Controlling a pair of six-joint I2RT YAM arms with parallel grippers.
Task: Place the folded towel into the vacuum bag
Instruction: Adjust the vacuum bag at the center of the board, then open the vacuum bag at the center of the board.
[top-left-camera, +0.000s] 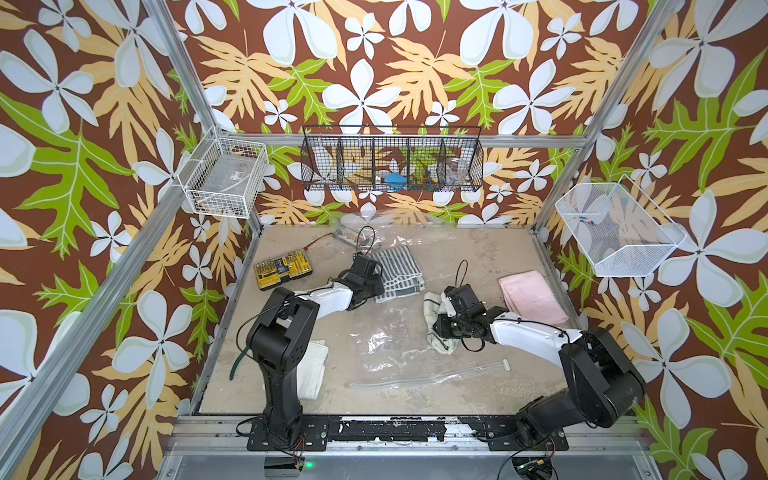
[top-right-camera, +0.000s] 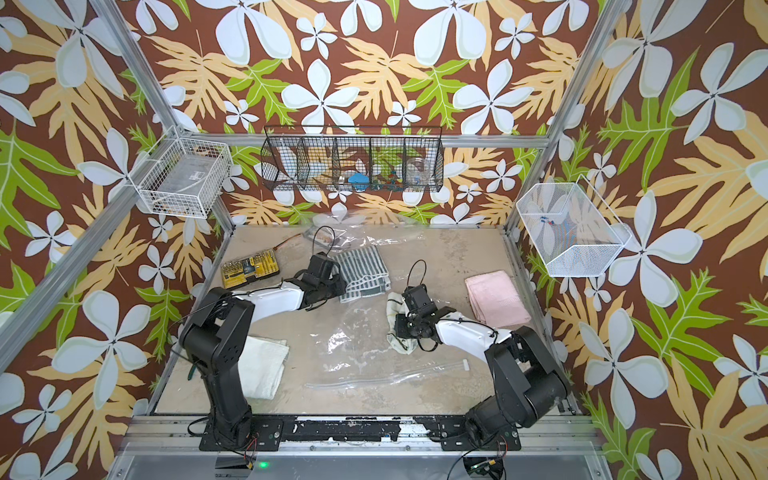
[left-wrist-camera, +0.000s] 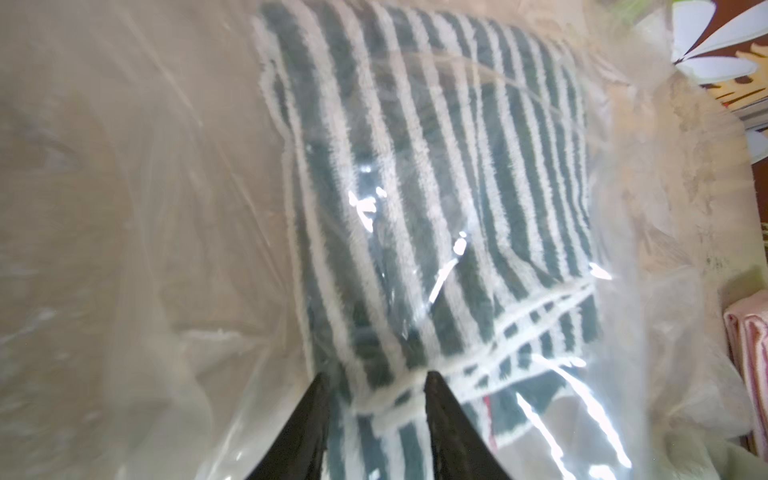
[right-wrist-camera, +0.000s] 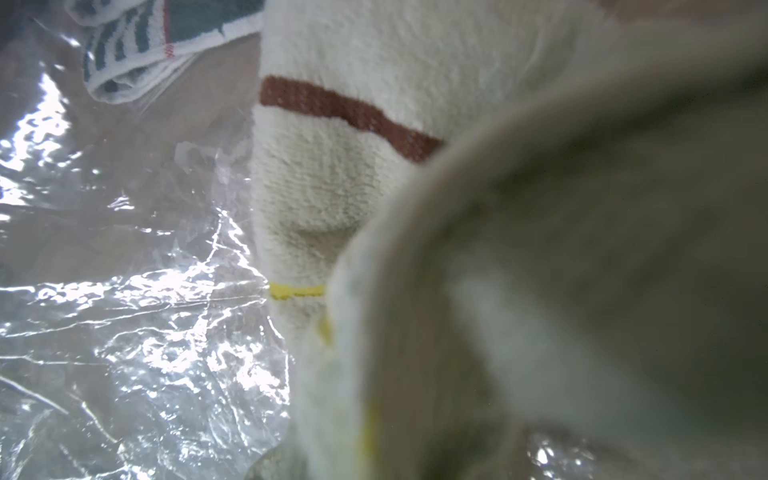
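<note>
The big see-through plastic vacuum bag (top-left-camera: 382, 345) lies flat on the sandy table (top-left-camera: 478, 257). The left claw (left-wrist-camera: 375, 376) is part open at the green-and-white striped towel (left-wrist-camera: 415, 187) under the plastic at its far end. A fluffy cream towel (right-wrist-camera: 340, 187) covers the right claw (top-left-camera: 441, 324), so I cannot tell its grip.

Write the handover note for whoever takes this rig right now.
Left gripper: part open at the near edge of the striped towel, which lies under the plastic of the vacuum bag, at its far end.
Right gripper: jaws hidden by the cream towel bunched around it, over the bag.
Done: striped towel looks bagged.
To do: cream towel, apparently; pink towel and white towel lie outside the bag.
</note>
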